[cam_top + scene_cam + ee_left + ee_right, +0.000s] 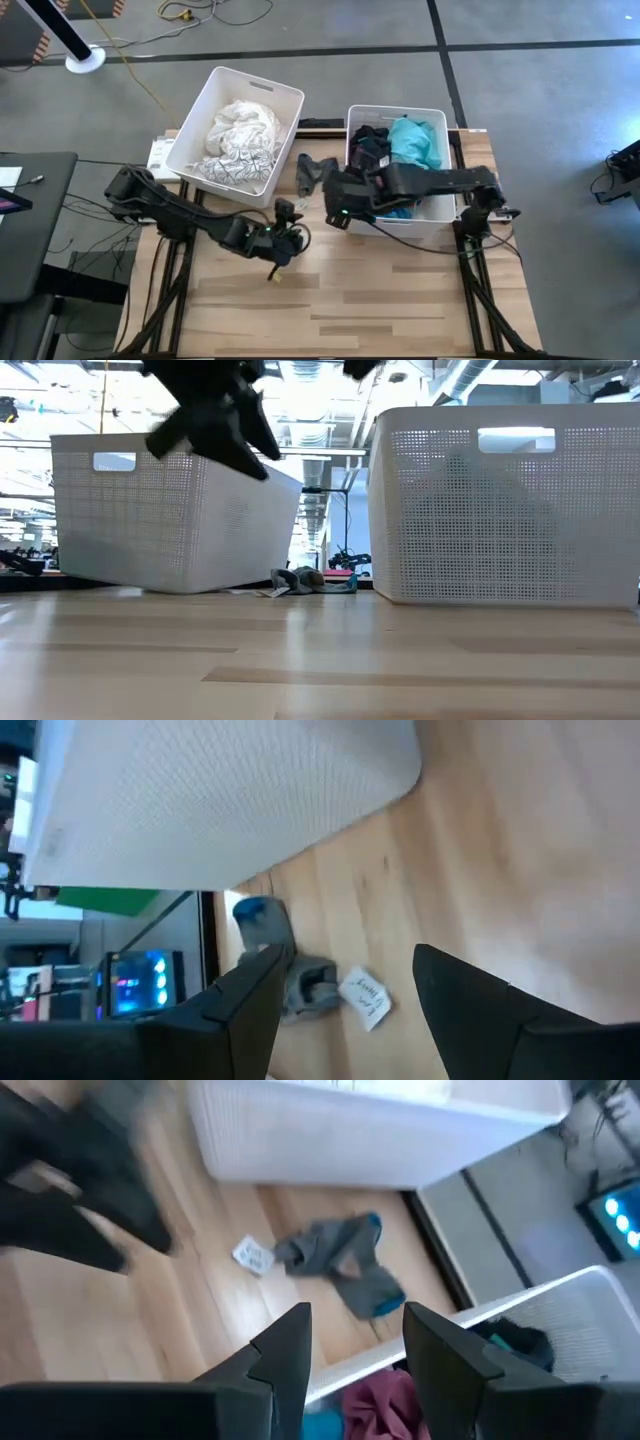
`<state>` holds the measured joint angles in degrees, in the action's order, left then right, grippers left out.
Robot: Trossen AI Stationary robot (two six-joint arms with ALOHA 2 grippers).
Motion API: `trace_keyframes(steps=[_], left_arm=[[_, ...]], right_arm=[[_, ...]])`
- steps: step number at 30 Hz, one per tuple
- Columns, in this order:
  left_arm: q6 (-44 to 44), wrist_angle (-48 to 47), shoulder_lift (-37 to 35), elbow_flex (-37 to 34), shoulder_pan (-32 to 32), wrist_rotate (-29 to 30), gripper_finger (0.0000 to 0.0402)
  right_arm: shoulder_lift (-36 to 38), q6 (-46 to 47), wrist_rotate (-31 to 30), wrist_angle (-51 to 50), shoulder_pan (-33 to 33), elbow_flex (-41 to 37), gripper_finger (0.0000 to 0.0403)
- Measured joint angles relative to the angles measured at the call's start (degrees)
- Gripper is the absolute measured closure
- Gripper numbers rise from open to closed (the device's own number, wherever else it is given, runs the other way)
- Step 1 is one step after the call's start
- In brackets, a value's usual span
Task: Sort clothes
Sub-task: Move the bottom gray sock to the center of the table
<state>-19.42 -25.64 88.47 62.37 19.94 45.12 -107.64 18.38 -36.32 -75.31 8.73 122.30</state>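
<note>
— Wood tabletop (380, 300) is what you're working on, with two white bins along the far edge. Left bin (190, 135) holds the pale clothes (240, 135), right bin (352, 120) the teal and dark ones (400, 145). One grey garment (315, 172) is not yet sorted: it lies on the table in the gap between the bins, close against the right bin's left wall.

— Which of my arms is nearer to it?

— Your right gripper (337, 212). It hovers by the near-left corner of the right bin, and the garment lies just beyond it, toward the far edge. Your left gripper (285, 235) sits nearer you and a little further left, so it has more table to cross.

— How does the piece lie?

— Crumpled, its long axis running roughly near-to-far along the gap, with a blue-edged end showing in the right wrist view (345, 1265). A small white tag (252, 1254) lies beside it.

— And my fingers?

— Left ones are spread and hold nothing. Right ones stand parted and empty too, framing the garment. I'd judge a short forward reach with the right arm suits best.
</note>
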Motion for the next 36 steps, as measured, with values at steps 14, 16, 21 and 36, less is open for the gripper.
trace_keyframes(steps=[14, 16, 21, 36], left_arm=[[-8.08, 7.08, 6.55, 0.00, -16.90, -10.83, 0.0184], [-7.37, 7.60, 7.23, 0.03, -19.18, -14.45, 0.0184], [-5.43, 8.37, 9.98, 0.04, -23.28, -18.36, 0.0184], [0.40, 12.75, 18.57, 1.48, -30.20, -25.65, 0.0184]], right_arm=[[3.30, 2.36, -5.57, 0.29, 8.75, 0.04, 0.0230], [3.28, 2.57, -5.62, 0.47, 9.36, -0.19, 0.0230], [3.22, 3.53, -6.05, -0.90, 9.82, -0.72, 0.0230], [3.24, 4.27, -6.13, -1.18, 10.84, -0.72, 0.0230]])
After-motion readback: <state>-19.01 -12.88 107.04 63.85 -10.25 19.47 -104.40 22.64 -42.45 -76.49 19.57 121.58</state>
